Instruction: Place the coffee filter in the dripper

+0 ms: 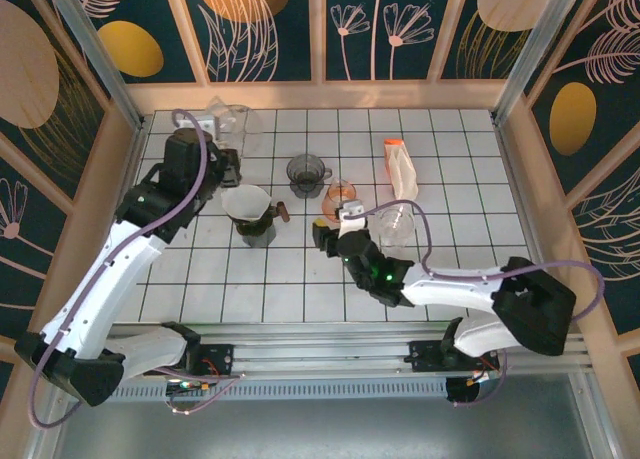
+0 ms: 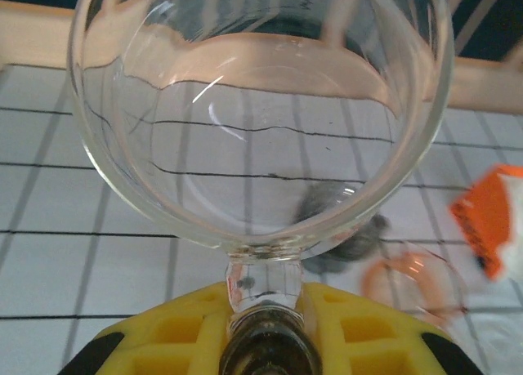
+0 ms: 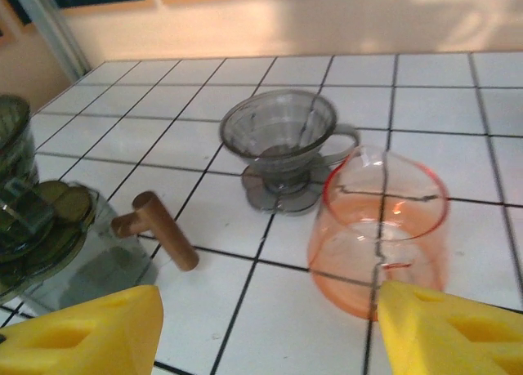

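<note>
1. Left claw [image 2: 265,330] is clamped on a clear glass vessel's [image 2: 261,130] stem.
2. Right claw [image 3: 270,301], fingers apart, hovers at the orange cup's [image 3: 380,236] near side.
3. I see the grey dripper [image 3: 282,134] on the counter [image 3: 458,89], just left of that cup.

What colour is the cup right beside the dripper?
Translucent orange cup, clearest in the right wrist view.

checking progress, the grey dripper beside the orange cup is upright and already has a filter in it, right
Not quite. The grey dripper is upright beside the orange cup, but it is empty. The right wrist view shows this through the dripper's see-through wall.
</note>
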`<state>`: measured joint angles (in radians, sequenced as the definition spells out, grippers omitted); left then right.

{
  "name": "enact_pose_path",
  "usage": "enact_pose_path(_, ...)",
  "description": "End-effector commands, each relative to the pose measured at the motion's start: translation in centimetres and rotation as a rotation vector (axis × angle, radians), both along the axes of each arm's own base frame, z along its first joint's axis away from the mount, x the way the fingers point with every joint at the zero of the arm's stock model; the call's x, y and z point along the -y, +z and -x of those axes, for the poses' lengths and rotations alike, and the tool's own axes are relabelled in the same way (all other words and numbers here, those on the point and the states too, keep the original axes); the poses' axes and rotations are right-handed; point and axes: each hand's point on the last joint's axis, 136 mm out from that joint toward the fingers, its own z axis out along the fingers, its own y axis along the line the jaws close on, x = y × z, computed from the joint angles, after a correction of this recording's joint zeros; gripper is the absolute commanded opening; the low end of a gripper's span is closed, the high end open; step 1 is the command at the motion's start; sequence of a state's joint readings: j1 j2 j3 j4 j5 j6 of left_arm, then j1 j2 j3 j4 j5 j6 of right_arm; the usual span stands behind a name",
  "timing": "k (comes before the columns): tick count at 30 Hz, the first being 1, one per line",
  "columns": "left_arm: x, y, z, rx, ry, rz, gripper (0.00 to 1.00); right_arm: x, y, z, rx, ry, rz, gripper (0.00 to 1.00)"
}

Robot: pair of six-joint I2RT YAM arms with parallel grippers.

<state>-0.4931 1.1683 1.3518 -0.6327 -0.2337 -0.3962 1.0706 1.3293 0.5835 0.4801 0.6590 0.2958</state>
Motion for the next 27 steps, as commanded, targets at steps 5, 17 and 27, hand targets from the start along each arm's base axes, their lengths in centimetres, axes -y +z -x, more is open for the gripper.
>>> enact_pose_path(5,7.4,3.0,2.9,0.05,-0.211,0.048,0.0,6.9,3.3,-0.4,0.059,-0.21,0.0,0.7)
enact_pose_path(17,16.2,-6.2,10.4,-0.164,-0.466,-0.021,0.0,14.1,10.9,1.6,0.211,-0.366,-0.085,0.7)
enact_pose_path(27,18.3,-15.5,13.2,-0.303,-0.525,-0.032,0.0,15.1,11.4,2.0,0.215,-0.383,-0.079,0.7)
